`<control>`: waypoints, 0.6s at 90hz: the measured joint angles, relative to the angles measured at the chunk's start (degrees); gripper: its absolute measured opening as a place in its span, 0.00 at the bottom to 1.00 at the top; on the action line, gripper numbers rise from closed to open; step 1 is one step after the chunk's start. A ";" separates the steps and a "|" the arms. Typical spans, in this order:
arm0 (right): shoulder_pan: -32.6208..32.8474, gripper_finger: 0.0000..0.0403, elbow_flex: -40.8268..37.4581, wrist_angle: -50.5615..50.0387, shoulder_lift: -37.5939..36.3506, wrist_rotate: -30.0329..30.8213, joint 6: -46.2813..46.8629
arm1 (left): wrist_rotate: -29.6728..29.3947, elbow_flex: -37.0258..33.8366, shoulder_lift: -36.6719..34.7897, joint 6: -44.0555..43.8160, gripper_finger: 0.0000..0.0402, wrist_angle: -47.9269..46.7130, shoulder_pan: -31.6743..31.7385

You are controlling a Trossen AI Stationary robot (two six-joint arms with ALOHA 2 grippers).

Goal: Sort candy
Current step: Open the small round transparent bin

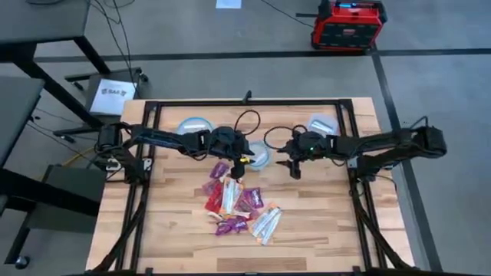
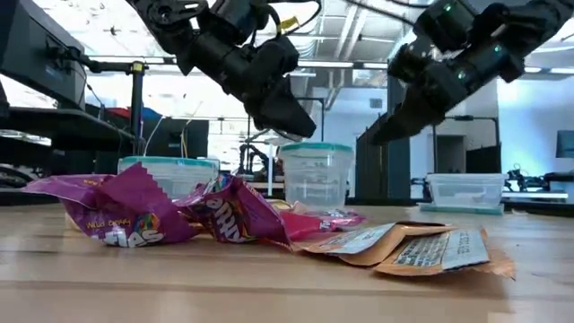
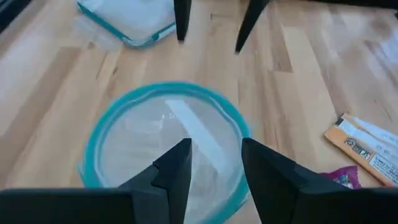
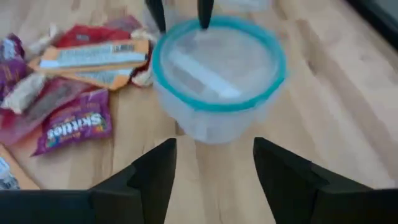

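Observation:
The candy (image 1: 238, 205) lies in a loose pile on the wooden table's near middle: red, magenta and purple packets (image 4: 71, 121), orange-white bars (image 4: 93, 59) and pale wrappers (image 1: 266, 224). A pale strip (image 3: 196, 134) lies on the lid of a round clear blue-rimmed container (image 1: 261, 153). My left gripper (image 3: 214, 146) hovers open above this container's near-left rim. My right gripper (image 4: 214, 143) hangs open to the container's right, above the table. Neither has anything between its fingers.
A second round container (image 1: 193, 125) stands at the far left. A shallow rectangular one (image 1: 323, 123) stands at the far right. Black frame rails (image 1: 146, 192) run along both sides of the table. Bare wood lies to the right of the pile.

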 joint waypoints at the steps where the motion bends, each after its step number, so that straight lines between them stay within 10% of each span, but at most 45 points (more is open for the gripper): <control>1: 0.02 0.54 0.00 0.41 -0.12 -0.01 0.04 | 0.00 0.00 0.00 0.13 0.32 0.01 0.01; 54: -1.25 0.60 0.02 21.73 15.41 -0.52 1.63 | 0.22 -0.04 -0.02 1.98 0.32 -1.44 1.03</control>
